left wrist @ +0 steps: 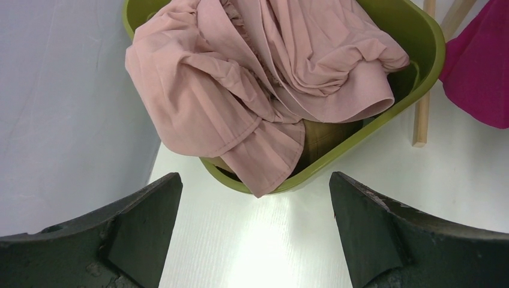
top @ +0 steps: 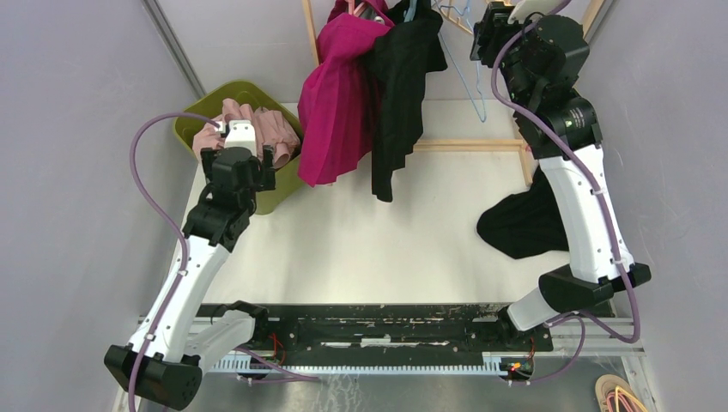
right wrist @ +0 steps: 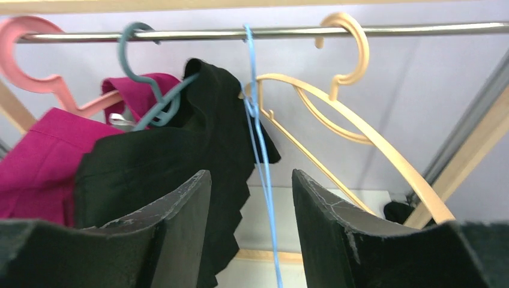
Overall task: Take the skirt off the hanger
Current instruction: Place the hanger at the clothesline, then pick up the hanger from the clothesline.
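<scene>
Hanging on the rail (right wrist: 420, 28), a black skirt (right wrist: 180, 162) drapes from a teal hanger (right wrist: 147, 66), beside a magenta skirt (right wrist: 36, 162). The right tool (right wrist: 251, 180), just below the rail, is half open and empty, facing a thin blue hanger (right wrist: 258, 132). Well below the rail, the left tool (left wrist: 255, 180) gapes wide, empty, over a pink skirt (left wrist: 240, 78) in a green bin (left wrist: 429, 60).

four hangers (right wrist: 342, 19); two hanging skirts (top: 335, 103)
</scene>
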